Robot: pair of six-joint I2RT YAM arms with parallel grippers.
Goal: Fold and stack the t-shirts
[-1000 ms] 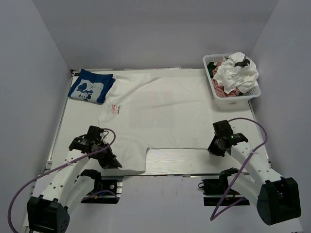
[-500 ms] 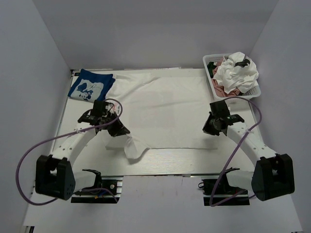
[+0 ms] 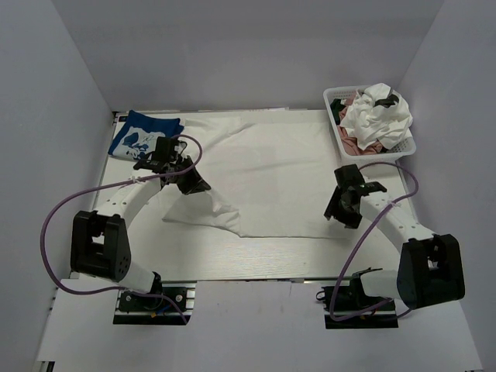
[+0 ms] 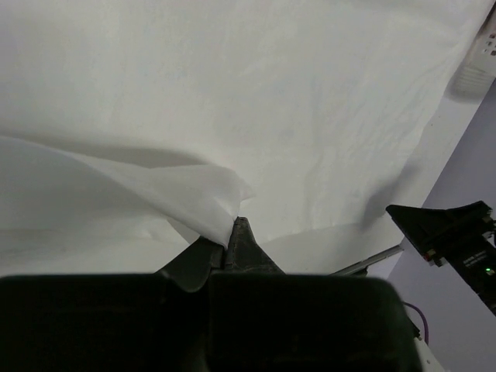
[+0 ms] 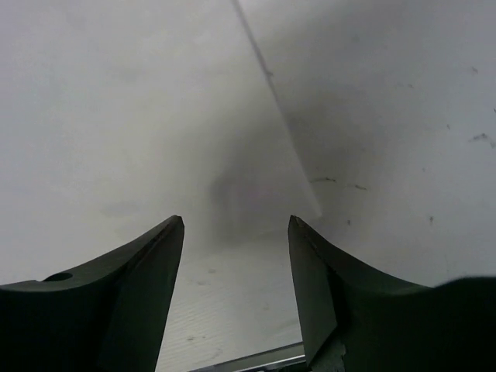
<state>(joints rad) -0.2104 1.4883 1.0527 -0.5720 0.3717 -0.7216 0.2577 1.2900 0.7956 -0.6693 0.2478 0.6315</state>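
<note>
Lying flat: one large white tee point(image 3: 271, 170), spread over the table point(image 3: 256, 260), its near-left corner held up off the table.
Basket point(image 3: 407, 147): one, far right, heaped with three tees: crumpled white tee point(image 3: 380, 116), pink tee point(image 3: 364, 145), dark green tee point(image 3: 339, 107).
Blue tee point(image 3: 132, 139): one, far left corner, my left wrist overlapping its edge.
Left pincer point(image 3: 198, 186): clamped on the large tee's lifted corner.
Right pincer point(image 3: 335, 213): jaws apart, empty, over the tee's right edge.

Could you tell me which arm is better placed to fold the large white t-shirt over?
The left. The left pincer is shut on a lifted corner of the white t-shirt, while the right pincer stands open and holds nothing, so it would likely need to regrasp first.
</note>
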